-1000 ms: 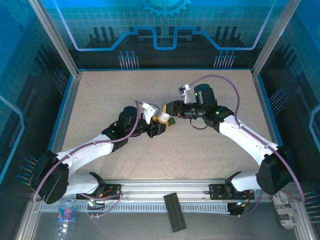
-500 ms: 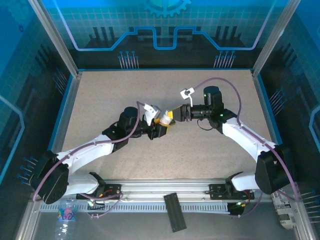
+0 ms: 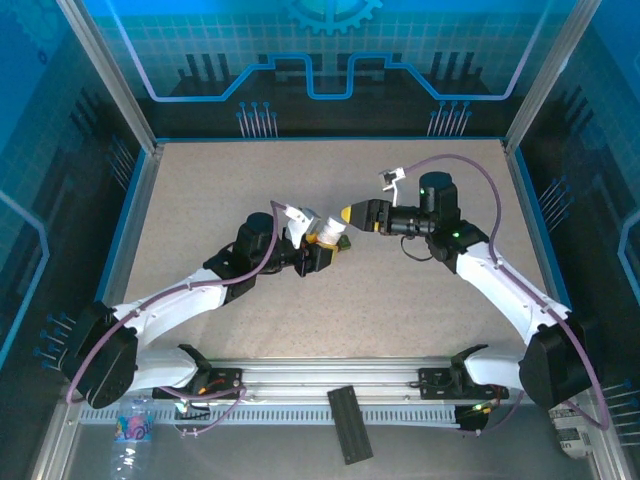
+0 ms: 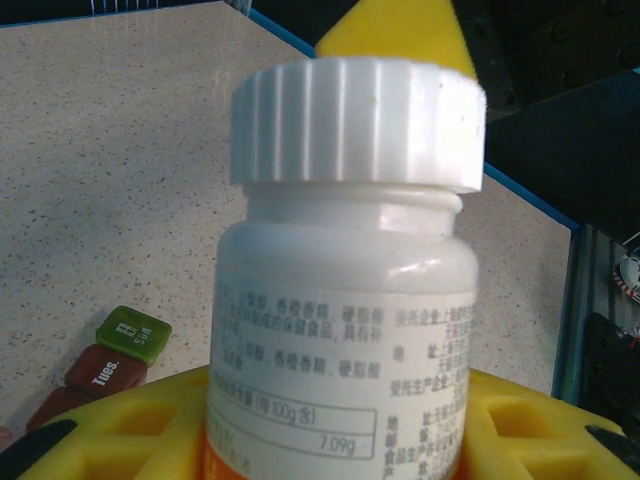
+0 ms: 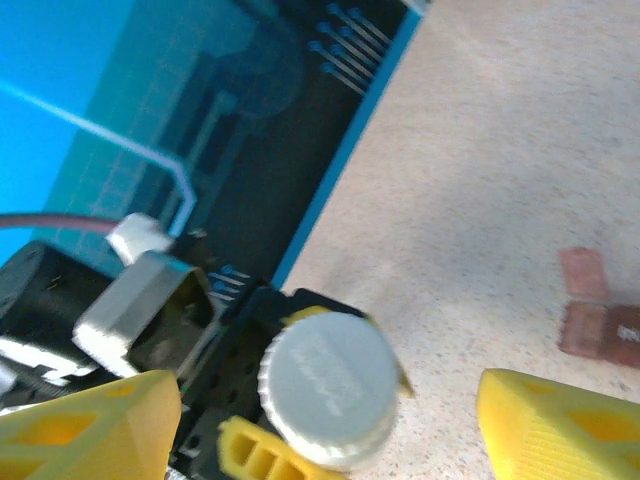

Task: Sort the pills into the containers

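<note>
My left gripper (image 3: 322, 240) is shut on a small white bottle (image 4: 345, 300) with a ribbed white cap (image 4: 355, 120) and an orange band. It holds the bottle tilted above the table's middle. My right gripper (image 3: 352, 215) stands open just right of the cap, not touching it. In the right wrist view the cap (image 5: 328, 398) sits between the wide-apart yellow fingers (image 5: 90, 425). The containers (image 4: 115, 355), a strip of dark red compartments with a green one at the end, lie on the table below the bottle and show blurred as the containers (image 5: 598, 318). The pills are hidden.
Blue raised edges (image 3: 135, 190) and metal posts bound the speckled table (image 3: 220, 180). A black strip (image 3: 350, 422) lies on the front rail, a water bottle (image 3: 133, 430) stands at the near left and a white box (image 3: 570, 425) at the near right.
My right gripper has opened and drawn back to the right, off the bottle's cap. The cap stays on the bottle, and the left gripper has held still.
</note>
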You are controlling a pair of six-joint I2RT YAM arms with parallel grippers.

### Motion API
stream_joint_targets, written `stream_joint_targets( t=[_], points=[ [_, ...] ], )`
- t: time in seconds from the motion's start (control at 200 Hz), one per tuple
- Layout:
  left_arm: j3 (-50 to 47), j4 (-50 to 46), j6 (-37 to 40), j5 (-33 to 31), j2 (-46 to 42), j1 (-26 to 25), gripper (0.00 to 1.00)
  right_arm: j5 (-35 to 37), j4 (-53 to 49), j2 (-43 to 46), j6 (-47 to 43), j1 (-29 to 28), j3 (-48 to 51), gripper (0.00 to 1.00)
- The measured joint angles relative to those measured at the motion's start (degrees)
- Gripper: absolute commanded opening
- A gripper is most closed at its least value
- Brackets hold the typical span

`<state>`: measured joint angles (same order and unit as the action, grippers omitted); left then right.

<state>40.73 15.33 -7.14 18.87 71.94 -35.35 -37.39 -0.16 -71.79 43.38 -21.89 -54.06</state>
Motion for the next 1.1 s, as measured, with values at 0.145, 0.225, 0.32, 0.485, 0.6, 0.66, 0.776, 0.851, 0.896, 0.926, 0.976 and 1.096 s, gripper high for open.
stream_joint_targets(
  t=[0.145,0.225,0.32,0.485,0.6,0.66,0.776,0.851,0.896,0.926,0.976,1.096],
  points=[
    [0.0,0.0,0.02,-0.02,0.0,0.0,0.0,5.16,-4.15,-0.26,1.68,-1.86,-1.42,0.78],
    [0.0,0.0,0.0,0.0,0.0,0.0,0.0,6.49,-4.98,-0.74,1.95,-2.99,-2.45,0.78],
    [0.0,0.0,0.0,0.0,0.02,0.0,0.0,7.54,-5.38,-1.44,2.16,-4.15,-3.34,0.77],
    [0.0,0.02,0.0,0.0,0.17,0.0,0.0,8.61,-5.46,-3.28,2.34,-6.16,-4.52,0.74],
    [0.0,0.02,0.0,0.0,0.24,0.0,0.0,9.09,-5.51,-4.57,2.34,-7.43,-5.11,0.67],
    [0.02,0.02,0.0,-0.02,0.28,0.0,0.0,9.18,-5.64,-5.2,2.51,-7.91,-5.51,0.59],
    [0.0,0.02,0.0,0.0,0.33,0.0,0.0,9.57,-5.9,-5.92,1.84,-8.46,-5.86,0.43],
    [0.0,0.0,-0.02,-0.13,0.39,0.0,0.0,9.86,-5.88,-6.03,1.53,-8.46,-5.99,0.34],
    [0.0,0.0,-0.02,-0.2,0.39,0.0,0.0,10.01,-6.08,-6.03,1.18,-8.46,-6.05,0.3],
    [0.0,-0.02,-0.02,-0.2,0.39,0.0,0.0,10.01,-6.08,-6.03,0.5,-8.44,-6.05,0.27],
    [0.0,-0.02,-0.02,-0.2,0.39,0.0,0.0,9.84,-5.95,-6.01,-1.07,-8.39,-6.03,0.27],
    [0.0,0.15,-0.04,0.17,0.39,-0.02,0.0,6.38,-2.14,-4.92,-6.51,-6.78,-3.28,0.29]
  ],
)
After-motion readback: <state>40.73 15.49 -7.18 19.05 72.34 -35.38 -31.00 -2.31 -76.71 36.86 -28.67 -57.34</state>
